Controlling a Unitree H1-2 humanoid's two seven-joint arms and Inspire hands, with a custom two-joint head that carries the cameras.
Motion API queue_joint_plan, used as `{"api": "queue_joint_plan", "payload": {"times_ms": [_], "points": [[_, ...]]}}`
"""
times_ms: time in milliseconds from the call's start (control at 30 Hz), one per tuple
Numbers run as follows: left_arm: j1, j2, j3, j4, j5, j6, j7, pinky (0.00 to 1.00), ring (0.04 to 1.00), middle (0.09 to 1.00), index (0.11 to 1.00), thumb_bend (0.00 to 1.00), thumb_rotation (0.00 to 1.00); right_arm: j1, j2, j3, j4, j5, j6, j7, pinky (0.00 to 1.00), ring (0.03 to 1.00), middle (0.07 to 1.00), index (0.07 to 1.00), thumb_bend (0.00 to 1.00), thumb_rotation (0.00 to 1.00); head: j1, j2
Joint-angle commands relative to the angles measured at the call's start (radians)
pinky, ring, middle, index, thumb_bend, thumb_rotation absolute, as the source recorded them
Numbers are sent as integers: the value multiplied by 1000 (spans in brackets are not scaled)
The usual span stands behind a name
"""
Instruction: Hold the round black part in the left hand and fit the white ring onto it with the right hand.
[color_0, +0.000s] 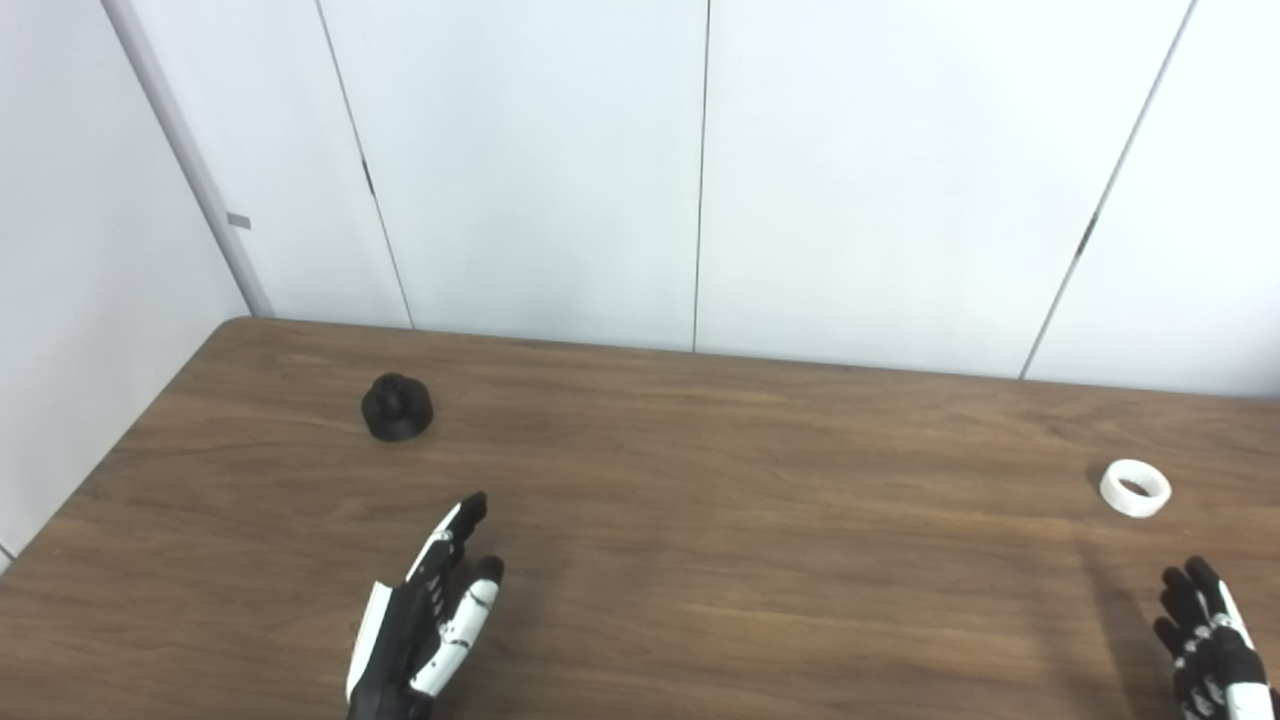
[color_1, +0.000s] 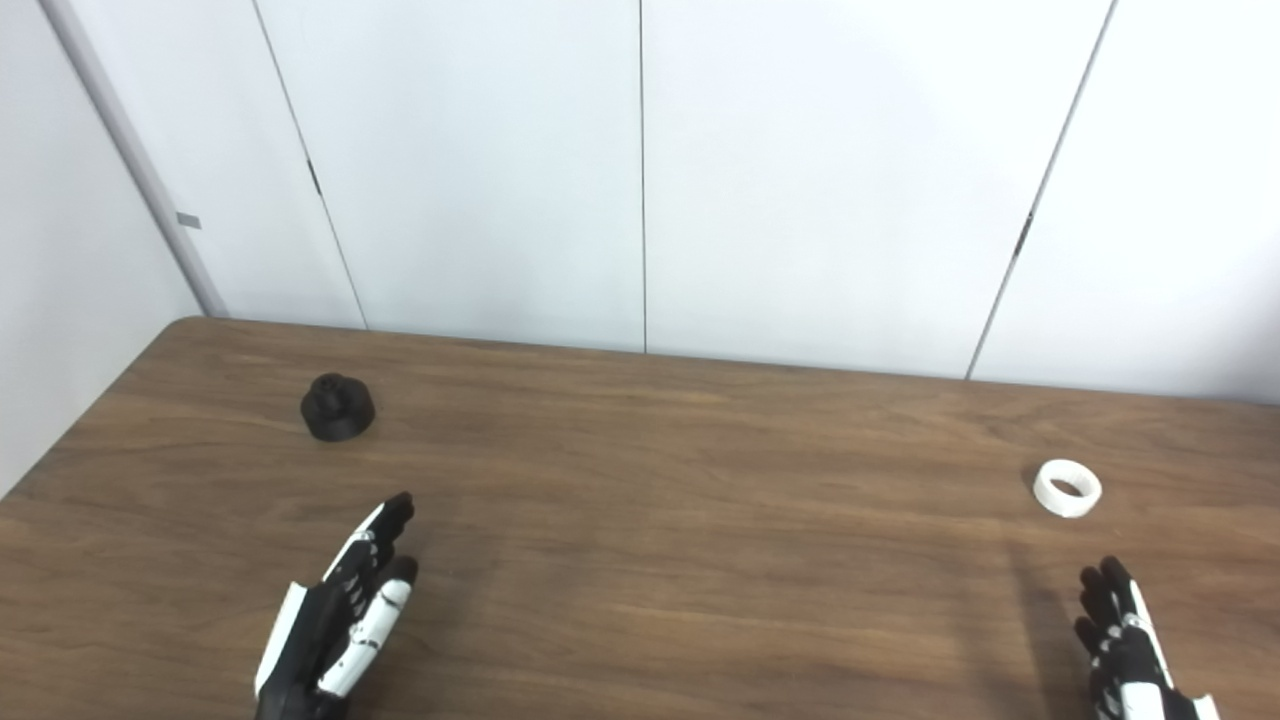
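A: Any readable text or branding?

B: None legible. Only mark is a small grey tag (color_0: 238, 220) on the wall trim at left; too small to tell if it carries writing.

A: Layout, left to right?

B: Round black part (color_0: 396, 407) stands on the wood table (color_0: 700, 520), far-left area, a knob on top of a wider base. Nothing touches it. Left hand (color_0: 425, 620) is nearer the camera and a little to the right of it, apart from it, fingers stretched out and slightly spread, pointing towards the far edge. It grips nothing.

A: Right side?

B: White ring (color_0: 1135, 488) lies flat on the table near the right edge, hole facing up. Right hand (color_0: 1210, 640) is at the bottom right corner, just on the near side of the ring, not touching it. Fingers extended and apart, nothing in them.

A: Differences between the two eyes?

B: The left eye view cuts off the right hand at the frame edge; the right eye view shows more of it (color_1: 1130, 640), plus more table to the right of the ring. The left eye view shows more wall at left.
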Motion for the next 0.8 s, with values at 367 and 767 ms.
{"api": "queue_joint_plan", "payload": {"times_ms": [367, 767], "points": [[73, -87, -41, -10, 20, 16, 75, 1000, 971, 932, 922, 566, 393, 18, -17, -22, 148, 50, -41, 35, 1000, 1000, 999, 1000, 460, 1000, 103, -20], [64, -82, -60, -5, 75, 9, 116, 958, 956, 922, 919, 585, 410, 12, -24, -24, 168, 50, -50, 39, 1000, 1000, 1000, 1000, 471, 1000, 95, -22]]}}
